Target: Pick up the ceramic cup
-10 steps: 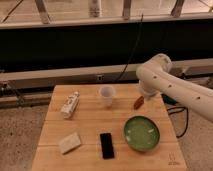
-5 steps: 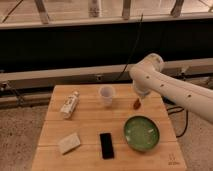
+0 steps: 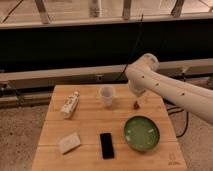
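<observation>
White ceramic cup [image 3: 106, 95] stands upright at the far middle of the wooden table [image 3: 90, 125], not yet grasped, while the gripper [image 3: 136, 103] hangs near its right, open or closed I cannot tell, so closing in, gripping and lifting are all left.

table: you've got a light wooden table [image 3: 90, 125] standing on a speckled floor [image 3: 20, 135]
ceramic cup [image 3: 106, 95]: upright, back centre, touching nothing else
white bottle [image 3: 70, 104]: on its side, back left
green bowl [image 3: 142, 133]: front right
black phone [image 3: 106, 145]: flat, front centre, just left of the bowl
pale block [image 3: 69, 142]: flat, front left
gripper [image 3: 136, 104]: high over the back right, near the cup's right side
</observation>
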Motion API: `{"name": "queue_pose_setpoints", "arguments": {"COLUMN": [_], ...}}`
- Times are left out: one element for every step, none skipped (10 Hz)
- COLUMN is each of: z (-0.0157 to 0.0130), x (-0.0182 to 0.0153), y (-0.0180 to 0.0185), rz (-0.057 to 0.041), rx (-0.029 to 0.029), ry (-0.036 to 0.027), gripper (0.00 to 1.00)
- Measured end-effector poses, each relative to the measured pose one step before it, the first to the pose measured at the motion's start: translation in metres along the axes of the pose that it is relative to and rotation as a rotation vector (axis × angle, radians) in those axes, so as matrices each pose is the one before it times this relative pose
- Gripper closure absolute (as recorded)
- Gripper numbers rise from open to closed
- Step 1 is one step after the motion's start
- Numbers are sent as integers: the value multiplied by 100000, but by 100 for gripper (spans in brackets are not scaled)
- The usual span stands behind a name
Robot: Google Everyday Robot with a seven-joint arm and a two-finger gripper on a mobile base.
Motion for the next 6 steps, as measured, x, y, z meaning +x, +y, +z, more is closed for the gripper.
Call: {"name": "queue_pose_setpoints", "arguments": {"z": [227, 202, 182, 192, 328, 361], "x": [-505, -670, -249, -169, -251, -253], "y": [-569, -669, -277, -255, -378, -258], "rz": [-2717, -2997, -1394, -1540, -2231, -1706], "rx": [560, 561, 274, 331, 505, 264], "ry": [-834, -925, -469, -494, -879, -758], "gripper": [20, 20, 20, 20, 20, 20]}}
